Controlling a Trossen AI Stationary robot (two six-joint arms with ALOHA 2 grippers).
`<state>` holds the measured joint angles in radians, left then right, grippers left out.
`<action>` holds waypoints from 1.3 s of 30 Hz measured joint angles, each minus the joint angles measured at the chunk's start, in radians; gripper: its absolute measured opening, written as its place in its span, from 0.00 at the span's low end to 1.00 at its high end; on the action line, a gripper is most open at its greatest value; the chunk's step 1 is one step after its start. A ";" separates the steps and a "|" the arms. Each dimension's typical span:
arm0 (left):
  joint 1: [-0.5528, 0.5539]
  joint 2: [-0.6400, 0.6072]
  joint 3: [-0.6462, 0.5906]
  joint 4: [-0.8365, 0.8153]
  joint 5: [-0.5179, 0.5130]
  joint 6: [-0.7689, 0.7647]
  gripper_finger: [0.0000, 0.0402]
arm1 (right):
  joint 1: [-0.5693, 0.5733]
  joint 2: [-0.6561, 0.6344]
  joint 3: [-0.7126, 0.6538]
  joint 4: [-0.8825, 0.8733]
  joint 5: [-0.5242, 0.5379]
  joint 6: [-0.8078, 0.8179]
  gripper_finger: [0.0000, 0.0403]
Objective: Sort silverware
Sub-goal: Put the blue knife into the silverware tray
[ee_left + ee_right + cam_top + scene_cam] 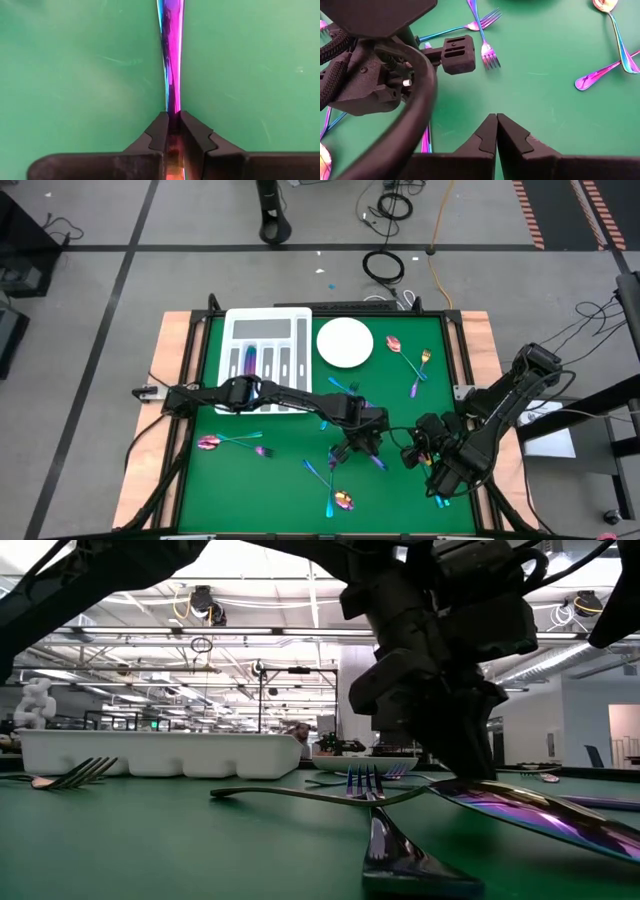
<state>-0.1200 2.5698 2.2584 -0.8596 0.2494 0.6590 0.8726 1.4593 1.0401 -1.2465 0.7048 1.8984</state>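
Silverware (333, 485) lies scattered over the green counter (280, 480): some pieces sit near the plate (345, 342), others toward the left edge, and a cluster lies mid-counter. The left gripper (173, 131) is down in that cluster, its fingers pinched narrowly on the thin iridescent handle of one piece (171, 60), which the low view suggests is a knife. The hold is near the middle, but the piece could still swing or slip out once lifted, and the slick metal adds to that risk. A fork (365, 785) lies just beside it and could be dragged along. The right gripper (496, 131) hangs nearby with its fingers pressed together on nothing; the two arms are close enough to collide. The divided tray (268, 320) stands well apart, so the carry is long.
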 joint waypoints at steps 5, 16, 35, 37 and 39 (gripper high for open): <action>-0.001 -0.013 0.001 0.000 -0.014 -0.001 0.08 | 0.000 0.000 0.000 0.000 0.000 -0.003 0.00; -0.012 -0.021 0.003 -0.009 -0.005 -0.011 0.05 | 0.000 0.000 0.000 -0.001 0.001 -0.003 0.00; -0.014 -0.024 0.004 -0.016 0.003 -0.015 0.01 | -0.003 0.000 -0.119 0.184 -0.006 -0.004 0.00; -0.014 -0.024 0.004 -0.018 0.003 -0.018 0.01 | -0.002 0.000 -0.176 0.285 -0.013 0.000 0.00; -0.015 -0.024 0.004 -0.027 0.003 -0.018 0.01 | -0.002 0.000 -0.223 0.391 -0.035 0.001 0.00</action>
<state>-0.1353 2.5458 2.2627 -0.8865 0.2527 0.6407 0.8708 1.4593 0.8174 -0.8553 0.6699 1.8991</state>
